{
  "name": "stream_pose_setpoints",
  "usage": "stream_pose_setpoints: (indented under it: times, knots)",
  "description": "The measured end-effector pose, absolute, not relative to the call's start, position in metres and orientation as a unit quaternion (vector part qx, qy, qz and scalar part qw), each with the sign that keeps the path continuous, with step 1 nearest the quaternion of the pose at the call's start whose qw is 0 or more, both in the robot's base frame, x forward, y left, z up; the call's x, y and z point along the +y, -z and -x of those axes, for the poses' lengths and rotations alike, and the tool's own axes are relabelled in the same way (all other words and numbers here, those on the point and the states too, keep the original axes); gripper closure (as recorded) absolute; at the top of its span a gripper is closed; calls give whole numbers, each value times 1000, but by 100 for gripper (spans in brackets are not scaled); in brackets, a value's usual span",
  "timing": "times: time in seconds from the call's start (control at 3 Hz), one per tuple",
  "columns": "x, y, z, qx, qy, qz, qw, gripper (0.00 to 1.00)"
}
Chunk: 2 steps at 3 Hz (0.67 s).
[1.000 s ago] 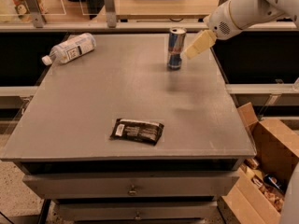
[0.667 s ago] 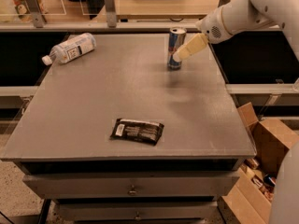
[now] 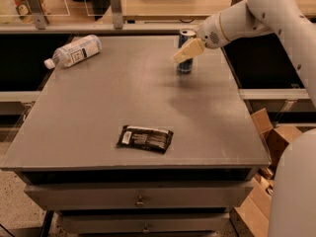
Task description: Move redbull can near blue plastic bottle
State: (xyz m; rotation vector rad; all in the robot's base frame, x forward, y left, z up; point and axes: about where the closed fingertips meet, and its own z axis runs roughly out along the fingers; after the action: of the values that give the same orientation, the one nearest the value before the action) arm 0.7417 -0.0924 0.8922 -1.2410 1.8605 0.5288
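Camera view, upper right: gripper [image 3: 183, 53] against upright redbull can [image 3: 185, 68], not yet grasped; risks toppling it off-centre, far from blue plastic bottle [image 3: 74, 51].

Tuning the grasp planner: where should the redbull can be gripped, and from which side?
Likely best: grip the redbull can mid-body, across its round sides, coming in level from picture right. It stands upright and slim, and the gripper is at its mid-height on that side.

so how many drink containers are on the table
2. The redbull can stands upright at the far right of the table, with the hand at it; the blue plastic bottle lies on its side at the far left.
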Motion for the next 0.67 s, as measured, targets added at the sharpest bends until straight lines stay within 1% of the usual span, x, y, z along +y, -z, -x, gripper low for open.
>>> stream_pose_setpoints:
  times: [0.67]
  knots:
    - [-66,-905,-740,709,-236,516,420,65]
